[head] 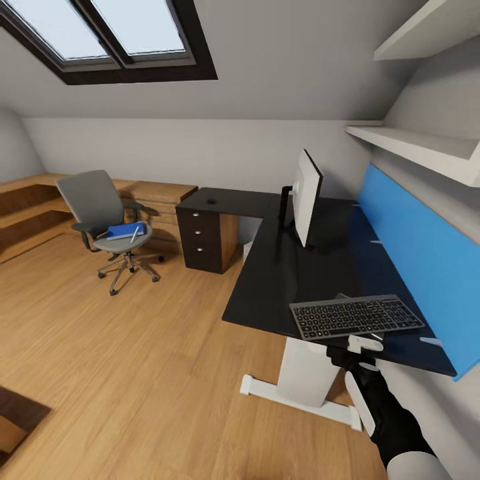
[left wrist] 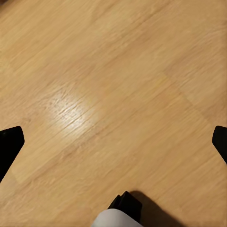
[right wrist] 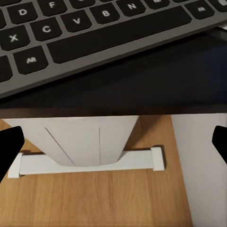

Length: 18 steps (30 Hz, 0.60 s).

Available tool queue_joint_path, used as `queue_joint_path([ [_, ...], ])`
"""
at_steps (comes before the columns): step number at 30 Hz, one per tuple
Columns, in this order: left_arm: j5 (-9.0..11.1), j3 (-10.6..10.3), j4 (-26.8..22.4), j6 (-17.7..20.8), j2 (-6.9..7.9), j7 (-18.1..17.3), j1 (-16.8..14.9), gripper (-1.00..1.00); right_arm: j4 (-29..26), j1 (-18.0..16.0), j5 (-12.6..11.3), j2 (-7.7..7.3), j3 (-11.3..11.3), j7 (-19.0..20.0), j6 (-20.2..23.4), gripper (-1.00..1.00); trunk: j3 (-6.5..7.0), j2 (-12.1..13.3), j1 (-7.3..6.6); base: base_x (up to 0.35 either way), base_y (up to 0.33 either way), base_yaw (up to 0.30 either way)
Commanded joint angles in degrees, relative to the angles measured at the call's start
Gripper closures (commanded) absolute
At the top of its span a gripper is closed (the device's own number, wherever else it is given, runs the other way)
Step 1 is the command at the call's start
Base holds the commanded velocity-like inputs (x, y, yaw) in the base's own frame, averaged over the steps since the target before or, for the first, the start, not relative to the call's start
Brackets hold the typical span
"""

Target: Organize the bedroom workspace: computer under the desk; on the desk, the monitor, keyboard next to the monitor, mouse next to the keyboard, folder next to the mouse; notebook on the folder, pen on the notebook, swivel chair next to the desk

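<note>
The black desk (head: 280,267) carries the monitor (head: 305,197) near its middle and the keyboard (head: 357,317) at its near end. A small black mouse (head: 211,201) lies on the far wing. My right gripper (head: 365,345) hovers open at the desk's front edge just below the keyboard (right wrist: 94,33); its fingertips (right wrist: 9,146) stand wide apart with nothing between them. At the left the swivel chair (head: 93,200) holds the blue folder (head: 124,231) with the white pen (head: 135,233) on it. My left gripper (left wrist: 115,141) is open over bare floor. Notebook and computer are hidden.
A black drawer unit (head: 207,237) stands under the desk's far wing, with a wooden chest (head: 157,199) behind the chair. The desk's white leg and foot (head: 303,383) are close to my right arm. Wall shelves (head: 427,150) hang over the blue back panel (head: 413,253). Open wooden floor (head: 133,347) spreads left.
</note>
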Motion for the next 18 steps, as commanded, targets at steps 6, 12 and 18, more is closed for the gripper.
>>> queue_joint_path([
  [6,0.49,-0.49,-0.06,-0.33,0.08,0.33,-0.04,-1.00,-0.09,-0.03,-0.59,-0.03,0.09,-0.34,0.19,-1.00,-0.06,-0.03,0.00,-0.004,-0.002,0.000],
  [12,0.47,-0.52,-0.10,-0.46,0.11,0.27,-0.04,-1.00,-0.09,-0.03,-0.58,-0.03,0.09,-0.31,0.19,-1.00,-0.06,-0.03,0.00,0.000,0.000,0.000],
  [18,0.53,-0.39,-0.50,-0.55,0.09,0.46,-0.04,-1.00,-0.12,-0.03,-0.63,-0.03,0.09,-0.31,0.19,-1.00,-0.06,-0.03,0.00,0.000,0.000,0.000],
])
